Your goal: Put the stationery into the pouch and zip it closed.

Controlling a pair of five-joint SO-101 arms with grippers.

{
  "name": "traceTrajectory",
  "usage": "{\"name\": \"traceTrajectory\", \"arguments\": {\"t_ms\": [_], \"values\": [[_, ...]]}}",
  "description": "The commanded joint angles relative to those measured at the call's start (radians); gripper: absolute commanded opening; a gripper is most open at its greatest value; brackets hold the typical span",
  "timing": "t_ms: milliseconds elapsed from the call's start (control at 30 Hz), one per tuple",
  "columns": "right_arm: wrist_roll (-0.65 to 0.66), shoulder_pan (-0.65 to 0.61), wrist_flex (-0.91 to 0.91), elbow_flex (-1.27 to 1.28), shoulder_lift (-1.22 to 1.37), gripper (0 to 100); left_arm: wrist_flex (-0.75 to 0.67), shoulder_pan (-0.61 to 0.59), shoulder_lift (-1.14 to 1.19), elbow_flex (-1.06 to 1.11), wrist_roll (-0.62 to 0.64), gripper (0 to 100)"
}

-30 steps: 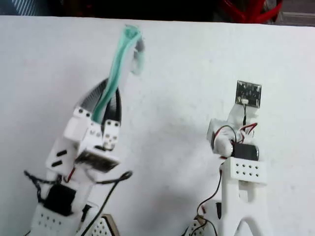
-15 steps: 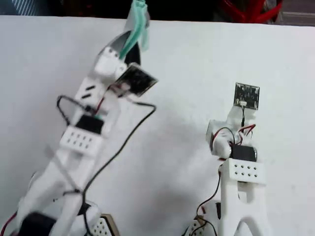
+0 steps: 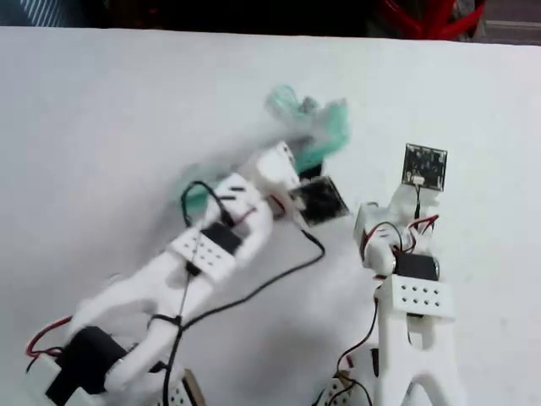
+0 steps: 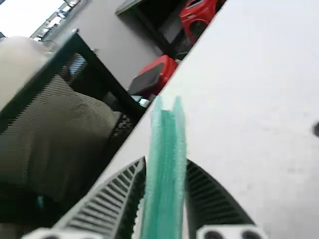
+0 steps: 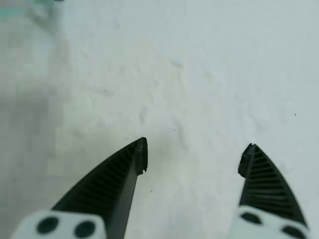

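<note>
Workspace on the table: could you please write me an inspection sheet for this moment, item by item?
Surface: white table, bare where it shows.
Job's things: green pouch pinched edge-on; cannot tell whether it is zipped.
Clutter: nothing seen.
Grippers: left gripper shut on the pouch, toward the table's far side; right gripper open above bare table.
Cables: black cable loops off the left arm; red and black wires on the right arm.
Surroundings: red object beyond the far edge; mesh chair beside the table.
</note>
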Motion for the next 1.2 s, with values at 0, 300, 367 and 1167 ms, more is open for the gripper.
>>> {"name": "traceTrajectory", "arguments": {"t_ms": [0,300,367,1167], "values": [[0.000,0.024,-0.016,-0.006,-0.016,29.4,0.130,0.044,-0.010,-0.026,0.115,17],[0.000,0.104,-0.044,-0.006,-0.016,29.4,0.663,0.074,-0.008,-0.258,0.390,26],[0.000,0.113,-0.048,-0.005,-0.016,29.4,0.806,0.073,-0.008,-0.361,0.413,27],[0.002,0.113,-0.047,-0.003,-0.015,6.0,1.401,-0.568,0.045,-0.921,0.344,4]]}}
